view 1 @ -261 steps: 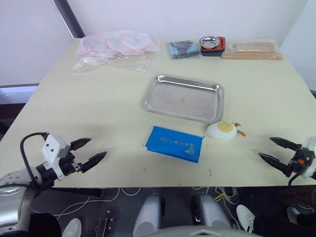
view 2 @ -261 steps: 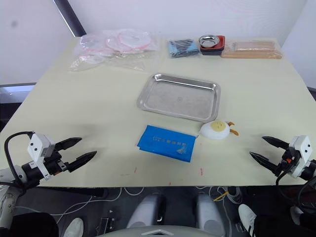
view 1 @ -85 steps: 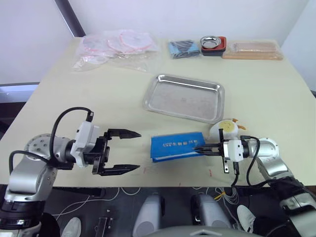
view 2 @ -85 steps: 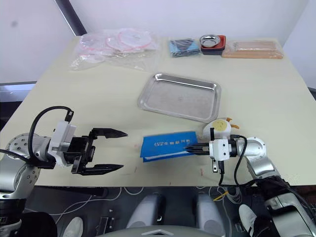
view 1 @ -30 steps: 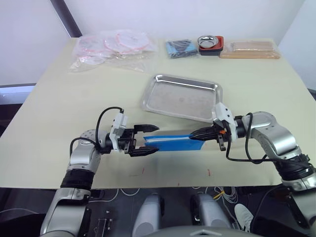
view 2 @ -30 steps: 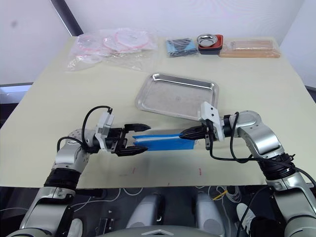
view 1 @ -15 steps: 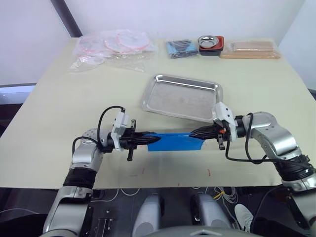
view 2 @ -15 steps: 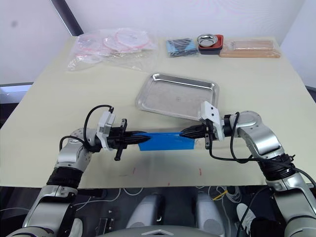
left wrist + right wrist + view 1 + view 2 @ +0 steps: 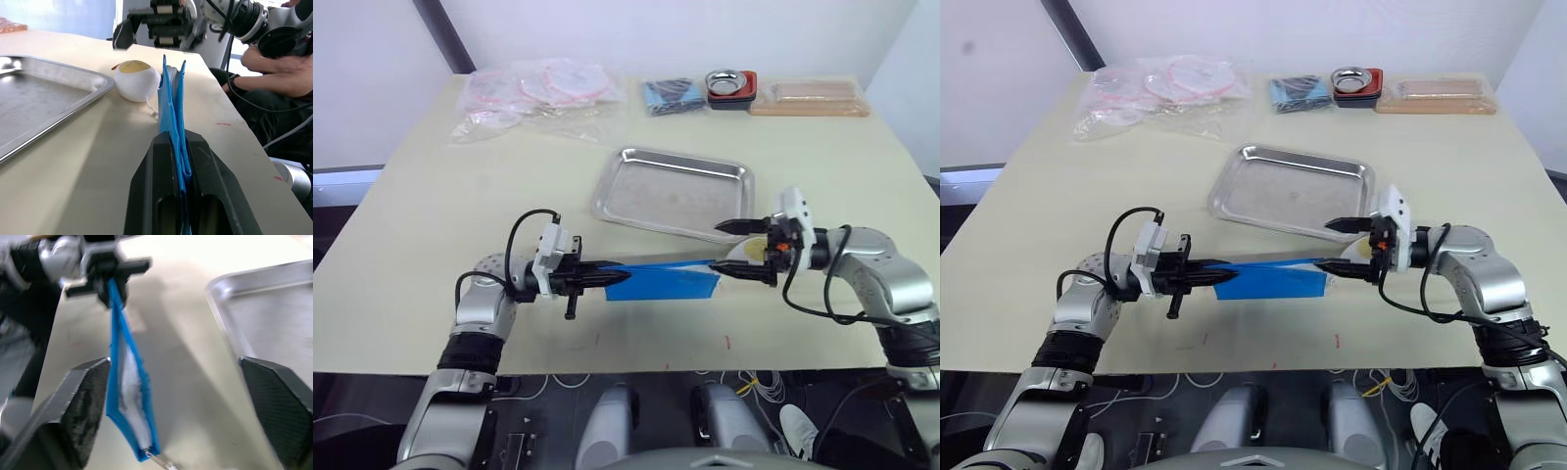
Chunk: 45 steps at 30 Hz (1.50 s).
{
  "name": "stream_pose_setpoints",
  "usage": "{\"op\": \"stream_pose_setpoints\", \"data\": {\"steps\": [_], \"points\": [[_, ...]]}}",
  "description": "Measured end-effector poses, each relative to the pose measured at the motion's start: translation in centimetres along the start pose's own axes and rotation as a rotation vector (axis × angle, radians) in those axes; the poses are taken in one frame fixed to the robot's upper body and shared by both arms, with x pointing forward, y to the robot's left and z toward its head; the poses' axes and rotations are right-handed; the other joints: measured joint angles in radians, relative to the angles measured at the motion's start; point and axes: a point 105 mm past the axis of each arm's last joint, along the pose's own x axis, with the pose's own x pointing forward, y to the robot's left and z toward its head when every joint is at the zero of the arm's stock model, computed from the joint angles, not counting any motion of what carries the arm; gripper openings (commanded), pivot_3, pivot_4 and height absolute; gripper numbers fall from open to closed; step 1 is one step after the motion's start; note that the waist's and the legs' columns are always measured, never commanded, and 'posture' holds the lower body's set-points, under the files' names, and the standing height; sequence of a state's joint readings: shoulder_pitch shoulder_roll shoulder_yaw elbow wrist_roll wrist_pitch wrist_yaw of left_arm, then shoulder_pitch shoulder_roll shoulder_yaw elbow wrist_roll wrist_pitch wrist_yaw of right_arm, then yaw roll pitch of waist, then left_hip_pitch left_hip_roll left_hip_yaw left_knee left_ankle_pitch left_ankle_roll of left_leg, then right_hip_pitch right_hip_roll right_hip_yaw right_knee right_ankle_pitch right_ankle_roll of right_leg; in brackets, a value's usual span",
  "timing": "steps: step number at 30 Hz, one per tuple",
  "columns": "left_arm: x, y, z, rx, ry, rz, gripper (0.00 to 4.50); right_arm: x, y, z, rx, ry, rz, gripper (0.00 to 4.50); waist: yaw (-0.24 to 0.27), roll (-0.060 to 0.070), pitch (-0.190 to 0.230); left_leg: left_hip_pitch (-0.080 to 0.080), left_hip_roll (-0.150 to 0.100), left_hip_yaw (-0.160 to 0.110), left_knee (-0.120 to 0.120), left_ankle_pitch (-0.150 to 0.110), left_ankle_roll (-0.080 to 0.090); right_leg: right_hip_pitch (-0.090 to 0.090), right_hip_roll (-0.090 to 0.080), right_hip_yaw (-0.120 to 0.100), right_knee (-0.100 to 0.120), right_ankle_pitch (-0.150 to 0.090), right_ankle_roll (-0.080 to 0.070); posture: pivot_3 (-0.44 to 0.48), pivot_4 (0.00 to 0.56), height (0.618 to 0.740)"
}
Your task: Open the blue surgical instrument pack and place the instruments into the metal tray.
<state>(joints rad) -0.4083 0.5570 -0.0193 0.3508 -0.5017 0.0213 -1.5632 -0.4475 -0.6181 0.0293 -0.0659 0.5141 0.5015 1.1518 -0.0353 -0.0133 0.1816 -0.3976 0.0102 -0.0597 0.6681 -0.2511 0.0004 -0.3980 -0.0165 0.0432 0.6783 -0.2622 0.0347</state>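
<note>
Since half a second ago my right tool (image 9: 746,248) has let go and spread wide beside the blue surgical instrument pack (image 9: 662,282); my left tool (image 9: 597,278) stays clamped on its other end, near the metal tray (image 9: 674,194).

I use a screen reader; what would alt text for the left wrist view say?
The left gripper is shut on the blue surgical instrument pack, held on edge above the table. Beyond it sit the metal tray and a white egg-shaped toy.

The instruments stay hidden inside the blue surgical instrument pack (image 9: 661,282). Its near end disappears between the left pincer's fingers (image 9: 161,196).
</note>
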Motion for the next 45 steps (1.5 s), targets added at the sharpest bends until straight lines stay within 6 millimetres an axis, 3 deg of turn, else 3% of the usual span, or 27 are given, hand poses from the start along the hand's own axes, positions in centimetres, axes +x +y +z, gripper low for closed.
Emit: {"op": "stream_pose_setpoints", "data": {"steps": [11, 15, 20, 21, 23, 27, 28, 30, 40, 45], "points": [[0.1, 0.1, 0.1, -0.015, 0.020, -0.015, 0.00, -5.6, -4.2, -4.0, 0.175, 0.073, -0.306, 4.45, -0.001, 0.000, 0.000, 0.000, -0.001, 0.001, 0.000, 0.000, 0.000, 0.000, 0.000, 0.000, 0.000, 0.000, 0.000, 0.000, 0.150, 0.740], [0.0, 0.1, 0.0, -0.017, 0.025, -0.014, 0.00, -6.5, -4.3, -6.2, 0.321, 0.090, -0.358, 4.45, 0.000, 0.000, 0.000, 0.000, -0.001, 0.001, 0.000, 0.000, 0.000, 0.000, 0.000, 0.000, 0.000, 0.000, 0.000, 0.000, 0.150, 0.740], [0.0, 0.1, 0.0, -0.012, 0.028, -0.016, 0.00, -6.9, -4.3, -6.8, 0.438, 0.067, -0.387, 4.45, 0.000, 0.000, 0.000, 0.000, -0.001, 0.001, 0.000, 0.000, 0.000, 0.000, 0.000, 0.001, 0.000, 0.000, 0.000, 0.000, 0.150, 0.740], [0.1, 0.1, 0.0, -0.011, 0.028, -0.017, 0.00, -6.9, -4.1, -6.9, 0.462, 0.058, -0.383, 3.89, 0.000, 0.000, 0.000, 0.000, -0.001, 0.001, 0.000, 0.000, 0.000, 0.000, 0.000, 0.001, 0.000, 0.000, 0.000, 0.000, 0.150, 0.740], [0.1, 0.1, 0.0, -0.005, 0.028, -0.018, 0.00, -6.6, -3.9, -6.9, 0.510, 0.031, -0.367, 3.27, 0.000, 0.000, 0.000, 0.000, -0.001, 0.001, 0.000, 0.000, 0.000, 0.000, 0.000, 0.001, 0.000, 0.000, 0.000, 0.000, 0.150, 0.740], [0.2, 0.1, -0.1, 0.025, 0.031, -0.023, 0.00, -6.5, -3.3, -6.3, 0.537, 0.005, -0.338, 1.18, 0.001, 0.000, 0.000, 0.000, -0.001, 0.001, 0.000, 0.000, 0.000, 0.000, 0.000, 0.001, 0.000, 0.000, 0.000, 0.000, 0.150, 0.740], [0.2, 0.1, 0.0, 0.026, 0.031, -0.023, 0.00, -6.5, -3.3, -6.3, 0.539, 0.005, -0.338, 1.01, 0.001, 0.000, 0.000, 0.000, -0.001, 0.001, 0.000, 0.000, 0.000, 0.000, 0.000, 0.001, 0.000, 0.000, 0.000, 0.000, 0.150, 0.740], [0.1, 0.2, -0.1, 0.031, 0.031, -0.019, 0.00, -6.6, -3.1, -6.3, 0.544, -0.005, -0.335, 0.15, 0.000, 0.000, 0.000, 0.000, -0.001, 0.001, 0.000, 0.000, 0.000, 0.000, 0.000, 0.001, 0.000, 0.000, 0.000, 0.000, 0.150, 0.740], [0.4, 1.1, 0.0, 0.032, 0.034, -0.012, 0.00, -8.0, -2.6, -4.8, 0.478, -0.117, -0.318, 0.07, 0.002, 0.000, 0.000, 0.000, -0.002, 0.003, 0.000, 0.000, 0.000, 0.000, 0.000, 0.001, 0.000, 0.000, 0.001, 0.000, 0.150, 0.740], [0.7, 1.5, 0.0, 0.051, 0.043, -0.021, 0.00, -9.3, -3.2, -2.6, 0.433, -0.231, -0.342, 0.07, 0.012, 0.000, 0.000, 0.000, -0.003, 0.003, 0.001, 0.000, 0.000, 0.001, 0.000, 0.001, 0.000, 0.000, 0.001, 0.000, 0.150, 0.740]]}}
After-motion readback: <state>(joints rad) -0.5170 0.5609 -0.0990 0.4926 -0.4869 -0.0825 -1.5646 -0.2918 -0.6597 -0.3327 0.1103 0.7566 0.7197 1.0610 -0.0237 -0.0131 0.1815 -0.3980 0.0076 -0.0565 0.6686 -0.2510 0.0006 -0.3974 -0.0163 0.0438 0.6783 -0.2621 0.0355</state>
